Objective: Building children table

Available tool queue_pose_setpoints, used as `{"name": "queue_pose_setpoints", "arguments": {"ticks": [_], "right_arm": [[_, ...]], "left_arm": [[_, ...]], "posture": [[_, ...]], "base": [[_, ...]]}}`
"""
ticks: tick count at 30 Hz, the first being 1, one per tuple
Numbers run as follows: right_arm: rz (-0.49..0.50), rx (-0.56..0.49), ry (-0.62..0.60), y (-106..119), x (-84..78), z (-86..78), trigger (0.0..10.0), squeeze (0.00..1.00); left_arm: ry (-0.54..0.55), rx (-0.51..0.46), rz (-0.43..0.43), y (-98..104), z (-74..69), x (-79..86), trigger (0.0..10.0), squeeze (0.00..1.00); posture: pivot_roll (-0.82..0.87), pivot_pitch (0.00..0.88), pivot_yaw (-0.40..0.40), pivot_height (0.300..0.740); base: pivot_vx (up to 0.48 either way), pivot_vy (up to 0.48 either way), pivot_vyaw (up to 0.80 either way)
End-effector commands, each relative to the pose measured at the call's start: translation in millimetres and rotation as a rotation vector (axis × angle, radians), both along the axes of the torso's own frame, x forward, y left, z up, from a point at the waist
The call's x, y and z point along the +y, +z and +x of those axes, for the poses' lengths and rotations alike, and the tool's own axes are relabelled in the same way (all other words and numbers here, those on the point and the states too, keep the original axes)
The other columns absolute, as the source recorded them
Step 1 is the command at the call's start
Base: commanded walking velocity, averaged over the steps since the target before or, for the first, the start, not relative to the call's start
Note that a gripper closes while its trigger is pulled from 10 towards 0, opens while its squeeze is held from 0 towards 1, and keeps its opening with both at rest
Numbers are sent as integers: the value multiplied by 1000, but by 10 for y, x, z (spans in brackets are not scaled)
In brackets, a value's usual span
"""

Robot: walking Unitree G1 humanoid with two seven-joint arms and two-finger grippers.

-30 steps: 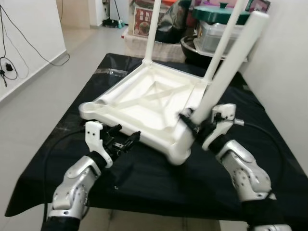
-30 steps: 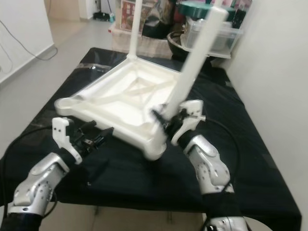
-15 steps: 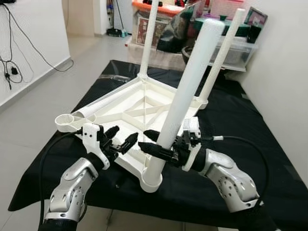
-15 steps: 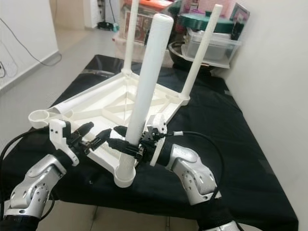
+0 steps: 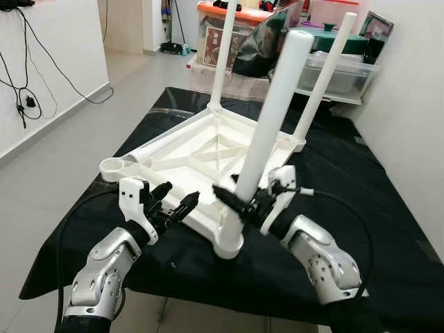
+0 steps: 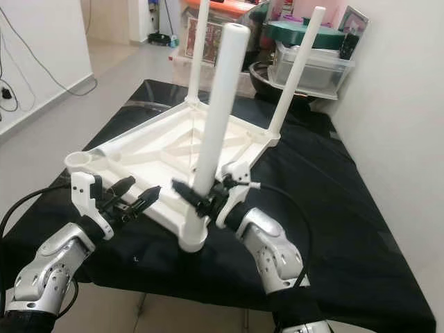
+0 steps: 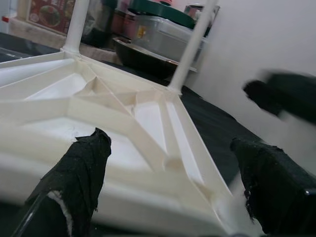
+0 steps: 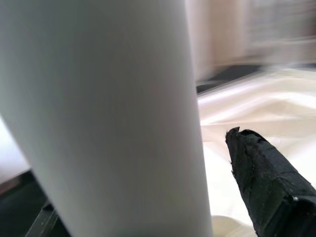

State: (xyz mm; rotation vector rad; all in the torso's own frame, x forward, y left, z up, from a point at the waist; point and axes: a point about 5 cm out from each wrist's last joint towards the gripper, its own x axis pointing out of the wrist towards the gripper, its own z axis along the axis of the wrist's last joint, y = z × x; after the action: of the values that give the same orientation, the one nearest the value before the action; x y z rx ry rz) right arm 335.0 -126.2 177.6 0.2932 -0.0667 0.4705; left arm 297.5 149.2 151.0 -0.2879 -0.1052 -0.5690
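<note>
While the white children's table (image 5: 208,156) lies upside down on the black-covered tabletop (image 5: 361,201), three legs stand up from its corner sockets: far-left leg (image 5: 223,59), far-right leg (image 5: 325,76), and the thick near leg (image 5: 267,132), seated in the nearest corner socket (image 5: 229,243). The fourth leg (image 5: 149,150) lies flat along the table's left edge, next to the empty corner socket (image 5: 112,166).

Right end effector (image 5: 239,201) is clamped around the near leg low down, just above the socket; in the right wrist view one black finger (image 8: 269,190) sits beside the leg, other finger hidden behind it. Left end effector (image 5: 175,203) is open, fingers spread w/ nothing between them, just beside the table's near edge; touching or not can't be told. In the left wrist view its two fingertips (image 7: 84,163) frame the ribbed underside.

Beyond the tabletop's far end: a clear plastic bin (image 5: 340,69) w/ a green lid (image 5: 333,31) on top, contents hard to make out; a clear box w/ orange lid (image 5: 222,21), cut off by the frame top, holding something w/ a red printed label; a dark bag (image 5: 260,48) between them. Far-left leg's top is cut off too. Cables (image 5: 24,62) hang down the left wall.
</note>
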Motion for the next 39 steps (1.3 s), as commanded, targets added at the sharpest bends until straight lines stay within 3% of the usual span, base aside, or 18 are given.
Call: {"name": "queue_pose_setpoints", "arguments": {"ticks": [1,3,8,13,16,24,25,26,27,31,33,35,37,38,39], "right_arm": [[21,29,-329,29,-413,110,10000,0],[-15,68,-519,-8,-603,159,10000,0],[-12,113,-617,-36,-680,214,10000,0],[-6,119,-638,-10,-594,274,10000,0],[-9,114,-636,25,-428,372,10000,0],[-37,63,-661,102,-345,460,10000,0],[-39,43,-669,112,-354,460,4627,0],[-39,43,-669,112,-354,460,4627,0],[-39,38,-671,114,-357,460,0,0],[-44,14,-674,92,-386,437,0,0],[-11,-12,-483,88,-285,434,0,0],[38,-67,-161,118,-122,339,0,0],[38,-67,-161,118,-122,339,0,0],[-24,-150,182,113,-38,83,0,0],[-24,-150,182,113,-38,83,0,0]], "left_arm": [[-1,7,4,-21,-13,-7,10000,0],[-1,7,3,-21,-14,-10,10000,0],[-4,8,2,-20,-11,-15,10000,0],[-3,7,2,-18,-7,-19,10000,0],[4,6,0,-21,-2,-20,10000,0],[9,6,0,-24,-1,-18,10000,0],[9,6,0,-24,-4,-15,10000,0],[9,6,0,-24,-4,-15,10000,0],[9,6,0,-24,-5,-14,10000,0],[10,7,0,-24,-7,-10,10000,0],[9,7,1,-23,-6,-10,10000,0],[8,8,0,-23,-7,-10,10000,0],[8,8,0,-23,-7,-10,10000,0],[6,8,-1,-22,-9,-11,10000,0],[6,8,-1,-22,-9,-11,10000,0]], "posture": [[80,0,-132,740],[80,0,-131,740],[79,0,-132,740],[81,0,-135,740],[88,0,-143,740],[95,0,-147,740],[100,0,-147,740],[100,0,-147,740],[100,0,-147,740],[99,0,-144,740],[99,0,-142,740],[94,0,-137,740],[94,0,-137,740],[93,0,-138,740],[93,0,-138,740]], "base": [[0,0,0],[0,0,0],[0,0,0],[0,0,0],[0,0,0],[0,0,0],[0,0,0],[0,0,0],[0,0,0],[0,0,0],[0,0,0],[0,0,0],[0,0,0],[0,0,0],[0,0,0]]}}
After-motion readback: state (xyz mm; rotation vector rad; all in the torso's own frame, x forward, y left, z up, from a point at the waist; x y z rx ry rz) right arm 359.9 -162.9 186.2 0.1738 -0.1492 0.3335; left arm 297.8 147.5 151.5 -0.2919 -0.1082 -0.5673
